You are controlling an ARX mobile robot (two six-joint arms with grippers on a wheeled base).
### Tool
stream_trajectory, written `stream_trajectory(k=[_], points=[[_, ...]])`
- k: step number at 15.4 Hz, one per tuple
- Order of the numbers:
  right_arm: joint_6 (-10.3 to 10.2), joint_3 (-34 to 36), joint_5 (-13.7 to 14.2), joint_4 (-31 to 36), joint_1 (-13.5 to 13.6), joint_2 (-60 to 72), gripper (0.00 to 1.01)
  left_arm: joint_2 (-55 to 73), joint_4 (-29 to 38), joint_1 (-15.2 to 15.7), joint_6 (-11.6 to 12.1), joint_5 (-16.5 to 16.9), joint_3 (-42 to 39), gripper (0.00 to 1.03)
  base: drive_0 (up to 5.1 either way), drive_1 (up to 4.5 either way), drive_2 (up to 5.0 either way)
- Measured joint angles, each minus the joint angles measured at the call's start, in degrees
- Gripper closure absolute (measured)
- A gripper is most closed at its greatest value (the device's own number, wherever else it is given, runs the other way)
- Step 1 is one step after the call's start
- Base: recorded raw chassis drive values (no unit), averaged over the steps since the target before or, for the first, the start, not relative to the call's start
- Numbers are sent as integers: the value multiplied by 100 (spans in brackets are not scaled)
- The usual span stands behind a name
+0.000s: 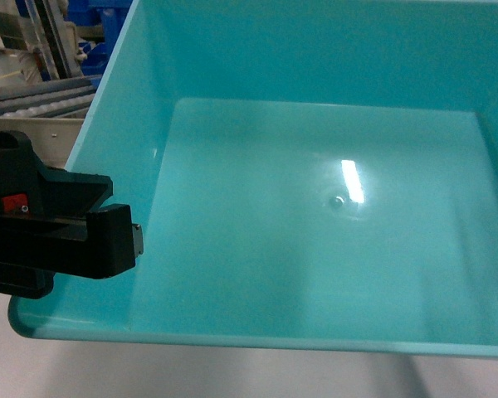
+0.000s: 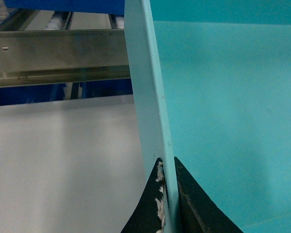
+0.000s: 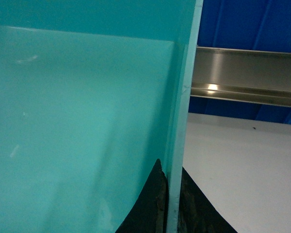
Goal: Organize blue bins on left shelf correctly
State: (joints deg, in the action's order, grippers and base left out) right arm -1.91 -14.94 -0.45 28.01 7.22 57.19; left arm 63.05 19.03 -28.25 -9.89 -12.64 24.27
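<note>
Light turquoise bin (image 1: 315, 249): smooth tapered walls, thin rim, empty, glossy floor with a light reflection, tilted toward the head camera and filling that view. Steel shelf rail (image 2: 58, 56) runs beyond it; white rollers (image 1: 41, 99) at upper left.

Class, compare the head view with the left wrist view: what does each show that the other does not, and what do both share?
Head only: the bin's whole floor with a glare spot, and rollers at top left.

Left wrist only: the left claw shut on the bin's wall, one finger on each side, plus a steel rail and grey tabletop.

Both: the turquoise bin and the left claw.
</note>
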Motion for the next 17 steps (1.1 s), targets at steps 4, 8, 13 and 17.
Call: stream_trajectory(k=[4,8,13,17], points=[[0,0,0,-13,2,7,99,0,-11,0,2,2,0,101,-484,252,252],[0,-2,0,-35,2,7,99,0,-17,0,4,2,0,101,-487,194,297],[0,-2,0,-15,0,7,99,0,-7,0,4,0,0,101,-495,137,327],[2,0,0,-15,2,7,99,0,-11,0,7,0,0,101,-495,192,287]])
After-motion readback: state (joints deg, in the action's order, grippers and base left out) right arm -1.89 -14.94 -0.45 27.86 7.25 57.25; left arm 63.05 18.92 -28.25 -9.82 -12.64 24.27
